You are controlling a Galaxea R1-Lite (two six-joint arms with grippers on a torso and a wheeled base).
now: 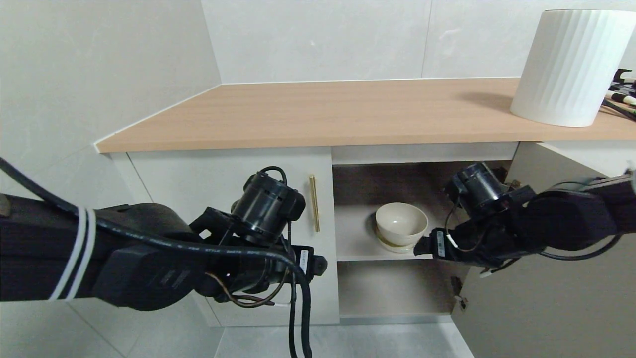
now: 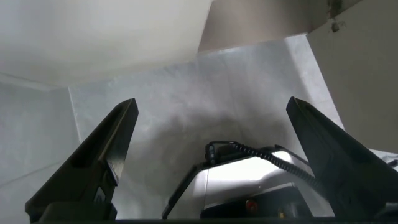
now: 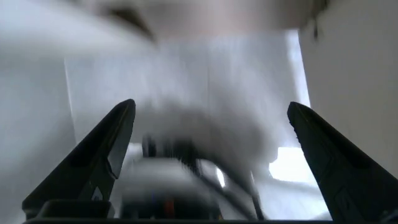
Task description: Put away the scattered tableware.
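On the smooth shelf (image 1: pixel 355 246) sits a round glossy bowl (image 1: pixel 401 224); left gripper (image 2: pixel 211 106) and right gripper (image 3: pixel 211 107) gape.

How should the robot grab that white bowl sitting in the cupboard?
By the front part of its rim, I'd say: one finger inside, one outside. The bowl stands upright with its mouth up, and its round sides look too wide to hug. Come in from the front, over the shelf, tilted slightly down, since the countertop above blocks a straight drop.
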